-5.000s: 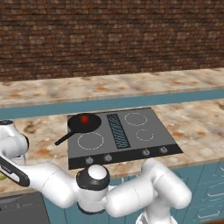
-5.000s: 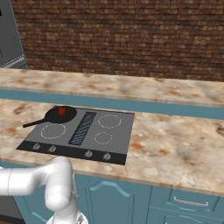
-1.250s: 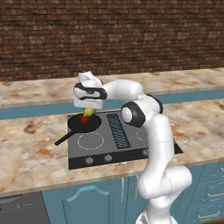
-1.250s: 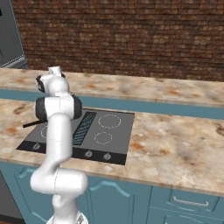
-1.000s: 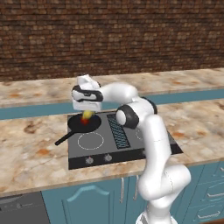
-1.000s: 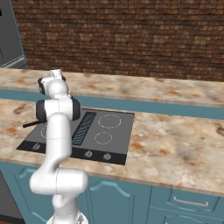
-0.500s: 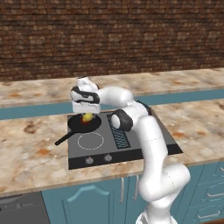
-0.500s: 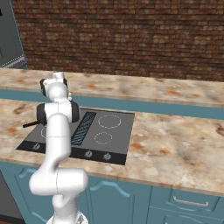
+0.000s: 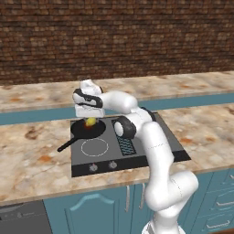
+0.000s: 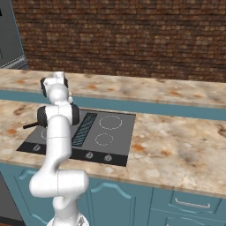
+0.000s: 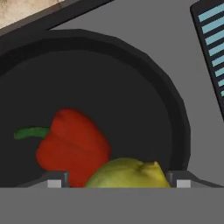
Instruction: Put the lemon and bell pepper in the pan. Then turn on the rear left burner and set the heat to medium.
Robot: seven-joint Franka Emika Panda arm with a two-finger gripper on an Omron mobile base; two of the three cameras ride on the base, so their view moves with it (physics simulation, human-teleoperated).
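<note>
Gripper [image 9: 91,119] hangs low over pan [image 11: 175,109], clenched on lemon [image 11: 127,173], w/ bell pepper [image 11: 72,146] lying inside; prob. low so the lemon won't roll out.

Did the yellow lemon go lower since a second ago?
Yes. In the left base view the lemon hung higher above the cooktop; it has come down toward the pan, beside the bell pepper.
</note>
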